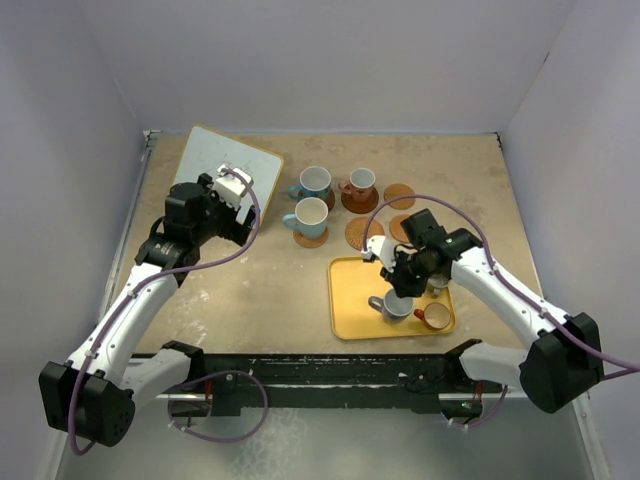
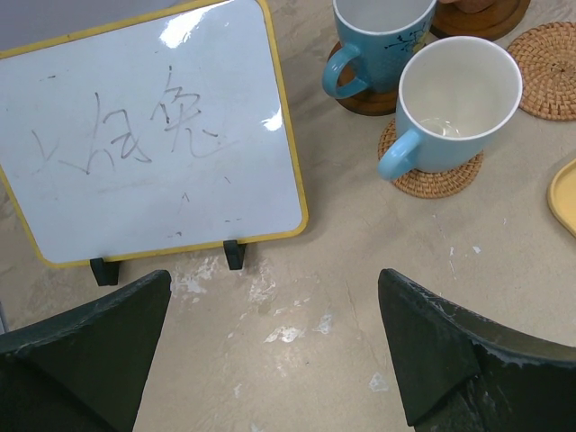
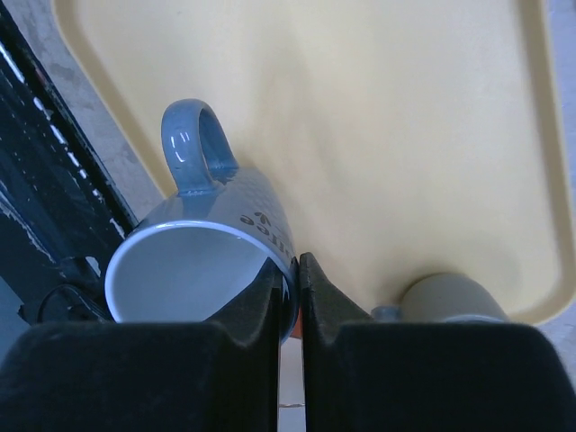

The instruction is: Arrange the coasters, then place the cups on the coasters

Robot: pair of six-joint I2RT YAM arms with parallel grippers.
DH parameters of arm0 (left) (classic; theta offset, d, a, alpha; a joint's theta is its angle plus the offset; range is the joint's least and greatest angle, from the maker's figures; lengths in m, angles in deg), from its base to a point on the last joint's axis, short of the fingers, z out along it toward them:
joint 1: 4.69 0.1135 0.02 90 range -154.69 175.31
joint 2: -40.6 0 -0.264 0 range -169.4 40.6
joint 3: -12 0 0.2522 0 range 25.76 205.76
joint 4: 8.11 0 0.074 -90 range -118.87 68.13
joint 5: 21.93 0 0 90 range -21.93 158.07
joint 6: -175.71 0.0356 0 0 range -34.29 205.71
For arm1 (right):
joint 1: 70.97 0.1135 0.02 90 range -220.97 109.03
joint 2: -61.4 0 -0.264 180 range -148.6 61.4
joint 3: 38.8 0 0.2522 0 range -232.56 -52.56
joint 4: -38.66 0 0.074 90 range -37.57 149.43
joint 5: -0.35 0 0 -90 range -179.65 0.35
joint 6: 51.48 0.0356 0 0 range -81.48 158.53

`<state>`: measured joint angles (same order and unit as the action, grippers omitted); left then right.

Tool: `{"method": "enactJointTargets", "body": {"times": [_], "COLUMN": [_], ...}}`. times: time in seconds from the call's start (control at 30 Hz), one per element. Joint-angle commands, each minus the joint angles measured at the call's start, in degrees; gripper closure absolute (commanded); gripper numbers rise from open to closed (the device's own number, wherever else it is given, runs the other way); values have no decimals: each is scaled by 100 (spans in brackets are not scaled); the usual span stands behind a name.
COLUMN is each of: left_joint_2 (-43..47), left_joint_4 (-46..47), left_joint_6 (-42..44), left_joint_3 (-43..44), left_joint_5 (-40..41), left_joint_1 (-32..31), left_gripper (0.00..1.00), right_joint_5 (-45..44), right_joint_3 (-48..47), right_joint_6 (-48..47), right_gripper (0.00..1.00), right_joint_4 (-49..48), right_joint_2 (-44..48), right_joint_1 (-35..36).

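At the right wrist we see only the upper curve of a pale grey ceramic mug (image 3: 450, 297). The black fingers (image 3: 135, 378) of the right gripper (image 3: 290, 268) cover the rest and cut short the dark lettering on the blue-grey glazed mug (image 3: 207, 234). From above, the right arm (image 1: 490, 275) hides most of the grey one. In the left wrist view the top edge crops the farther light blue mug (image 2: 382, 43) and the dark wooden coaster (image 2: 486, 25). The right edge leaves only a sliver of the yellow rectangular tray (image 2: 565, 193).

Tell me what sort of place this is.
Probably a robot test booth: plain white walls box in a scuffed table, left arm and right arm bolted at its edge, a small whiteboard.
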<state>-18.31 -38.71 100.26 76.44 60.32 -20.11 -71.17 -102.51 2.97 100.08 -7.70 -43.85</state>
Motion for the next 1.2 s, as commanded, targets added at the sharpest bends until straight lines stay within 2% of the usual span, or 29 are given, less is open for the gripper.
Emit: {"method": "enactJointTargets", "body": {"times": [0.0,0.27,0.77,1.17], "left_joint_2": [117,113,78,-49], "left_joint_4": [252,238,94,57], "left_joint_6": [53,70,92,101], "left_joint_3": [-47,-41,38,85], "left_joint_5": [-137,-207,-247,-262], "left_joint_1": [45,47,43,45], "left_gripper": [7,7,7,7], "right_joint_5": [-33,-349,-1105,-1114], "right_joint_3": [-662,-1536,-2970,-3708], "right_joint_6": [-105,-260,-267,-299], "right_gripper": [100,100,100,100], "right_joint_4": [134,57,-346,-345], "right_joint_2": [45,-235,-1543,-2409], "right_joint_1": [30,31,22,-164]}}
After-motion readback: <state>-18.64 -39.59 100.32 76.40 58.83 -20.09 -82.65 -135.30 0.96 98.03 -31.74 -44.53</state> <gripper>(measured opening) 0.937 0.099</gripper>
